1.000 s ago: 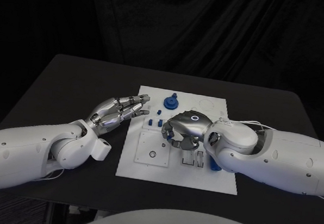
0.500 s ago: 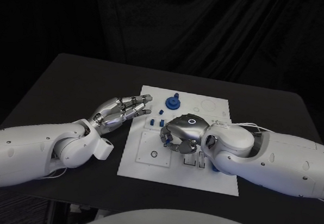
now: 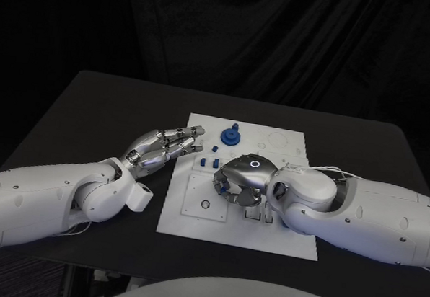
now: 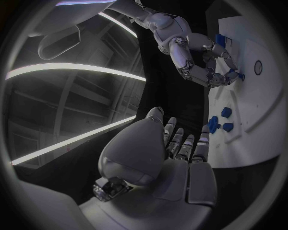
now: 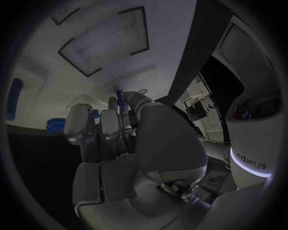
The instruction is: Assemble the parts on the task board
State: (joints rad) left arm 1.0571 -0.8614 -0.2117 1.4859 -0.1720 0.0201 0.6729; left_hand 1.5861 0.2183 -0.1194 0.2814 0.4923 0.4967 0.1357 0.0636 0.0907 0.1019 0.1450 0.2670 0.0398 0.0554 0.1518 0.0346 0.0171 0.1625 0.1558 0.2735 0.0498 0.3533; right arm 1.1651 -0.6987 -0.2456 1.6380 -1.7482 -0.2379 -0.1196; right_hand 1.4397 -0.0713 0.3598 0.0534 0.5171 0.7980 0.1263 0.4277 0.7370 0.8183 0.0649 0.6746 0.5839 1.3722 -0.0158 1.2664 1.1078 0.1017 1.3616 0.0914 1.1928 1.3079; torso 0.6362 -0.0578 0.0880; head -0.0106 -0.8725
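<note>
Task board (image 3: 283, 236) lies flat mid-counter (image 3: 94, 106). Right hand (image 3: 241, 179) hovers low over board's centre, fingers (image 4: 211, 76) curled down, small blue part (image 4: 235, 74) pinched at tips, it seems, though view is poor. Left hand (image 3: 160, 149) rests at board's left edge, fingers (image 4: 180, 143) straight, close together, holding nothing. Round blue part (image 3: 230, 134) lies flat near far edge; more blue parts (image 3: 206, 163) beside right hand.
</note>
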